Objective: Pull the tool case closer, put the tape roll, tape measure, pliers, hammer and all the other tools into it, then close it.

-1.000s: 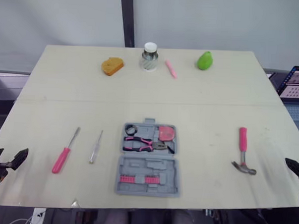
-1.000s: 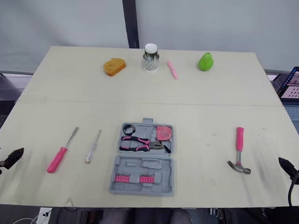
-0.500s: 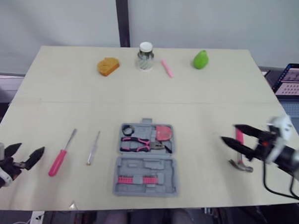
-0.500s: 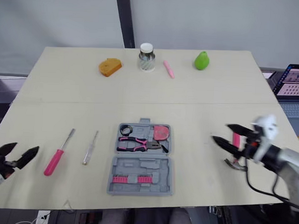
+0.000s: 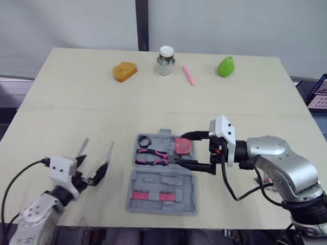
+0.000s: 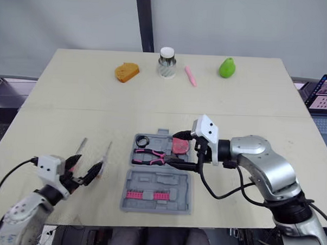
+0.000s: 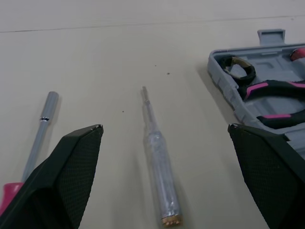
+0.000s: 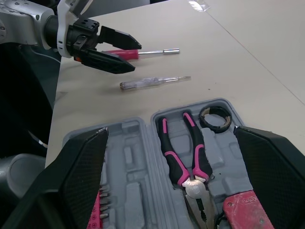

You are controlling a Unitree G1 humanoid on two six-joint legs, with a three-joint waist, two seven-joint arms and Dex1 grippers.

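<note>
The left hand (image 5: 92, 168) is hovering low at about 7 o'clock on the pale wooden bench (image 5: 251, 104), its two black fingers spread wide and gripping nothing. It is sitting right over the two loose drivers. The pink-handled screwdriver (image 7: 40, 129) is lying beside one finger, steel shaft pointing to 12 o'clock. The clear-handled tester screwdriver (image 7: 159, 183) is lying flat between the open fingers, untouched.

At 3 o'clock of those, the grey plastic tool case (image 5: 161, 182) is lying open at 6 o'clock on the bench, near the front edge. Its far half is holding a black tape roll (image 5: 144, 140) at the 10 o'clock corner, the pink-and-black pliers (image 5: 154, 155) across the middle and a pink tape measure (image 5: 183, 146) at 2 o'clock. The near half is showing a row of pink bits (image 5: 152, 196).

The right hand (image 5: 179, 150) is reaching in from 3 o'clock, released, fingers wide apart over the tape measure and the plier jaws. It is not touching them.

Along the far edge, an orange sponge-like lump (image 5: 124, 71), a white-lidded jar (image 5: 165, 61), a pink pen (image 5: 188, 75) and a green pear-shaped object (image 5: 226, 66) are sitting in a row.
</note>
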